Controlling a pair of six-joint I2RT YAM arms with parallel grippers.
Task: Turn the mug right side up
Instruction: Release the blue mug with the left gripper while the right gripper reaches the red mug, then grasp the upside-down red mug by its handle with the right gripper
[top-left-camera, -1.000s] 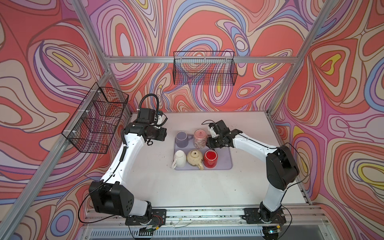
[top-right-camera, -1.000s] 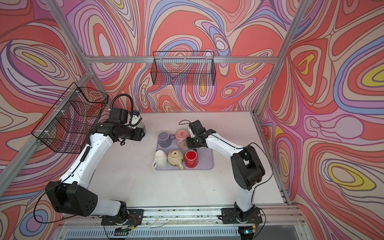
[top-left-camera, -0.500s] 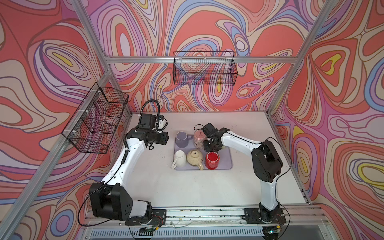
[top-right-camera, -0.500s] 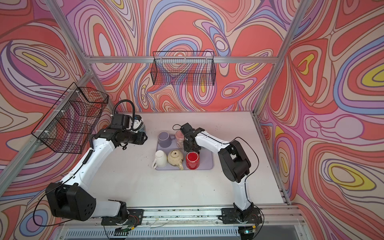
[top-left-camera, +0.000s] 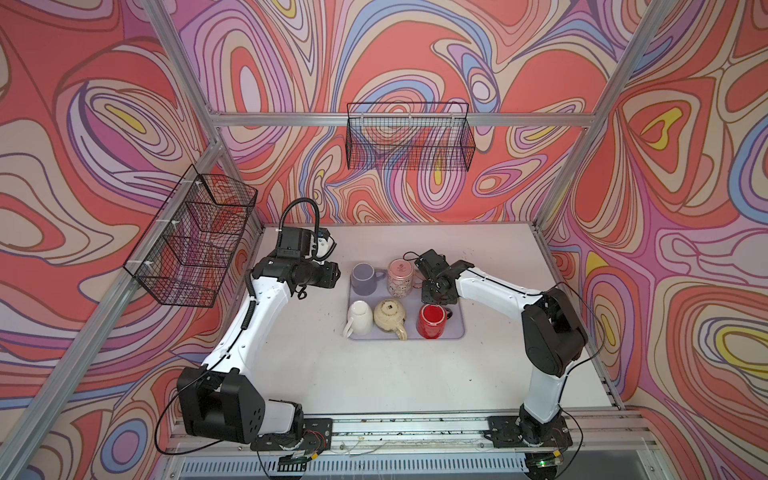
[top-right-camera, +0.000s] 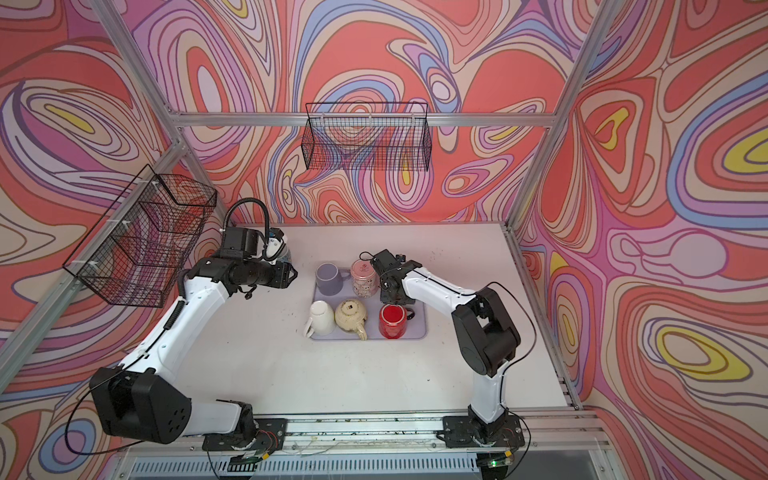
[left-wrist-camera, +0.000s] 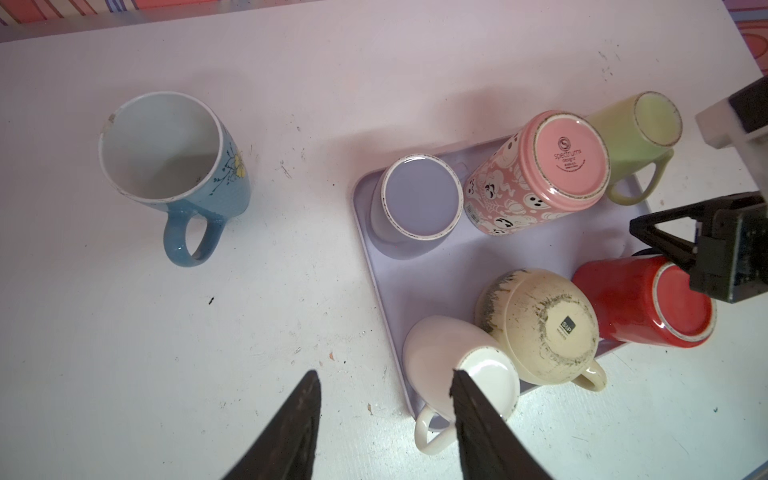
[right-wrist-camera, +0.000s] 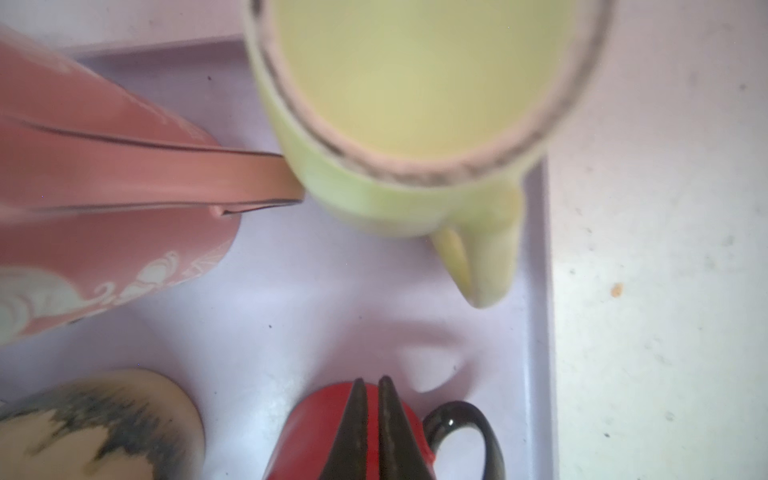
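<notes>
Several mugs stand upside down on a lavender tray (top-left-camera: 456, 326): purple (top-left-camera: 363, 278), pink patterned (top-left-camera: 400, 276), white (top-left-camera: 359, 318), cream (top-left-camera: 388, 316), red (top-left-camera: 432, 320) and a green one (left-wrist-camera: 640, 129) hidden under my right arm in both top views. A blue mug (left-wrist-camera: 166, 158) stands upright on the table, left of the tray. My right gripper (right-wrist-camera: 372, 380) is shut on nothing, above the red mug (right-wrist-camera: 320, 424) and beside the green mug (right-wrist-camera: 415, 83). My left gripper (left-wrist-camera: 383, 374) hangs open and empty above the table by the white mug (left-wrist-camera: 440, 353).
Wire baskets hang on the back wall (top-left-camera: 409, 141) and the left wall (top-left-camera: 195, 241). The white table (top-left-camera: 374, 374) stretches bare in front of the tray. The mugs stand close together, pink almost touching green.
The right gripper's jaws have gone from open to shut, and it has shifted slightly over the tray's right side. The left arm has moved only a little.
</notes>
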